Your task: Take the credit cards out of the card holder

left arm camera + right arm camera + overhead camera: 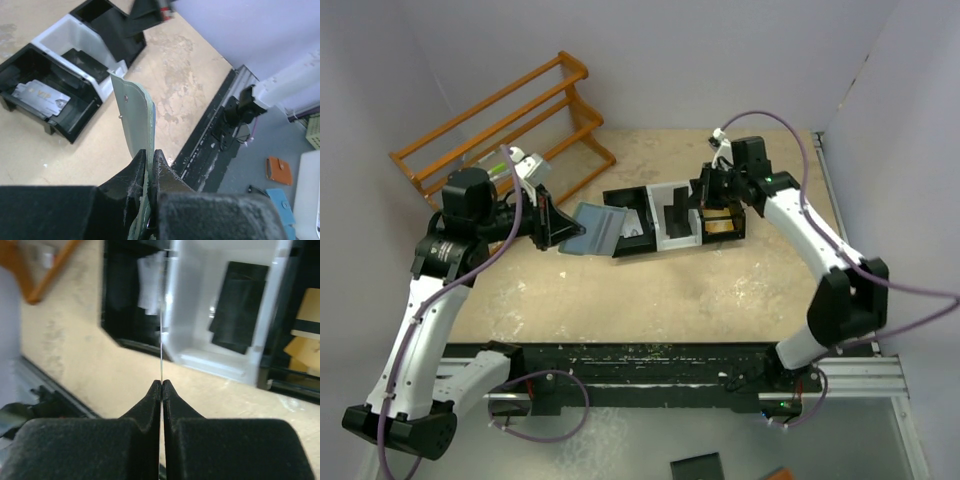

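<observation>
Between the pressed-together jaws of the right gripper (162, 382) sits one card (162, 315), pinched at its edge and seen edge-on, so its face colour cannot be told. It hangs over the tray (220, 365), near the wall between the white middle bin and the right black bin. The tray holds a grey card (40, 95) in the left bin, a dark card (239, 305) in the white bin and a tan card (305, 347) in the right bin. The left gripper (150, 155) is nearly closed, clamped on one edge of the holder (135, 110), which is held open just beside the left bin. Whether any cards sit in its slots cannot be seen. Judged step: dropping the held card into the tray. To do it well, centre the card over one bin, clear of the dividing wall. Lower it before letting go so it lands flat, not leaning on the rim. The left arm should hold the holder steady.
</observation>
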`<state>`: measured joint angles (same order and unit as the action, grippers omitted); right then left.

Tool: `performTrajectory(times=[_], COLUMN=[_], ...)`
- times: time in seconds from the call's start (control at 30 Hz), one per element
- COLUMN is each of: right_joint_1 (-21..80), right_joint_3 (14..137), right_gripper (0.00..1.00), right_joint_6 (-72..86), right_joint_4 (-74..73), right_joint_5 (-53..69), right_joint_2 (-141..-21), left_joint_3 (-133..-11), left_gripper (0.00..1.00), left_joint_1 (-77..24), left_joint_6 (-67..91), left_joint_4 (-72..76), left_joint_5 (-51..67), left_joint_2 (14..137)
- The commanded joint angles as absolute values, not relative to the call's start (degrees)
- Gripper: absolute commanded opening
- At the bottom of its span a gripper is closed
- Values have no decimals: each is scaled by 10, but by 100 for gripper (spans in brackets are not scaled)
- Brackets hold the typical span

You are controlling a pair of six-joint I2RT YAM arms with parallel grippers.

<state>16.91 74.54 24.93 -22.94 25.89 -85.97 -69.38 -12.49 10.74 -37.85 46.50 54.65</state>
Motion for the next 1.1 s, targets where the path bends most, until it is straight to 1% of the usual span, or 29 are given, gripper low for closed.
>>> performTrajectory(times=[0.0,0.2,0.37,0.47,0.73,0.9,1.0,1.03,1.07], right_joint_1=[168,168,169,170,186,189,189,189,189], right_joint_3=[813,854,862,862,884,890,889,889,888], right_gripper=[0,0,0,0,0,0,13,20,24], right_joint_6=[173,152,163,172,174,178,179,179,180], right_joint_4=[-315,-325,-295,-283,-278,-274,-277,-276,-275], right_joint_5=[182,176,178,185,203,191,179,176,172], right_joint_2=[-941,-1027,-1062,-1076,-1120,-1123,-1114,-1111,-1106], left_joint_3=[-726,-725,-716,-707,-707,-687,-664,-660,-659], left_gripper=[0,0,0,0,0,0,0,0,0], left_joint_1=[-124,-125,-125,-125,-125,-125,-125,-125,-125], left_joint_6=[103,138,195,226,265,346,433,449,459], left_joint_4=[-364,-338,-278,-240,-208,-120,-35,-14,-4], left_joint_5=[566,678,729,732,745,765,770,769,768], left_joint_2=[519,502,487,478,477,472,468,466,467])
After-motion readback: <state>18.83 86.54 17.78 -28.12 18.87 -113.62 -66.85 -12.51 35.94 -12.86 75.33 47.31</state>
